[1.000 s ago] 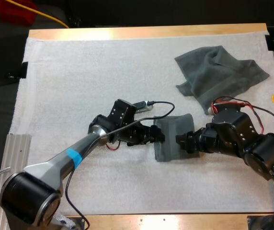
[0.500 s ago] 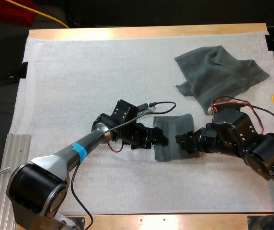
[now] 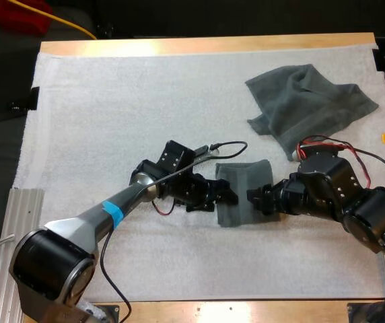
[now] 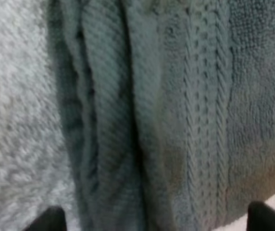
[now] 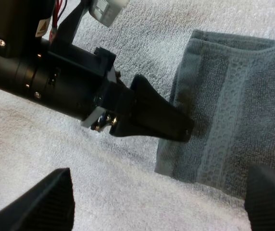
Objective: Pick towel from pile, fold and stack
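One folded towel [image 3: 243, 192] lies mid-frame. The left hand [image 3: 227, 196] and right hand [image 3: 253, 196] are wide open beside it. The crumpled towel [image 3: 307, 101], upper right, is still to fold.

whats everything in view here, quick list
folded towel: 1, dark grey-green, near the middle of the mat, between the two grippers
crumpled towel: 1, dark grey-green, far right part of the mat, apart from the folded one
white mat: 1, white, covers most of the table
wooden table: 1, light wood, its edge shows along the far and near sides
metal rail: 1, silver, beside the mat's near left edge
left gripper: 1, black, fingers apart at the folded towel's left edge
right gripper: 1, black, fingers apart at the folded towel's right side
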Tool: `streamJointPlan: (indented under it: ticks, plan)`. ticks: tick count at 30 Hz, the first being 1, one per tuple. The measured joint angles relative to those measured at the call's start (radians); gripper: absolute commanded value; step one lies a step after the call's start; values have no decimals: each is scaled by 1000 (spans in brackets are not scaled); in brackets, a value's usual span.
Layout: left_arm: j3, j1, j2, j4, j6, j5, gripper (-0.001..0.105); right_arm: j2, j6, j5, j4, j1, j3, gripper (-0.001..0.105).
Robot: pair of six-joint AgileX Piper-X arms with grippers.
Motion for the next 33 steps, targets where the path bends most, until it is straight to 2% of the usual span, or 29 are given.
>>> streamJointPlan:
  ticks: [7,15,18,21,23,26,27,33]
  plan:
    - [-37,-71,38,-40,-59,2,71,0,0,0,0,0,0,71]
    - [-88,-83,77,-41,-79,24,69,0,0,0,0,0,0,71]
    - [-91,-83,77,-41,-79,24,58,0,0,0,0,0,0,71]
    - [-92,-83,77,-41,-67,29,40,0,0,0,0,0,0,71]
    - [-92,-83,77,-32,-54,29,23,0,0,0,0,0,0,71]
    - [-92,-83,77,-3,-9,29,4,0,0,0,0,0,0,71]
    - [-92,-83,76,13,12,29,1,0,0,0,0,0,0,71]
    - [-92,-73,28,107,153,-14,0,0,11,0,0,0,0,71]
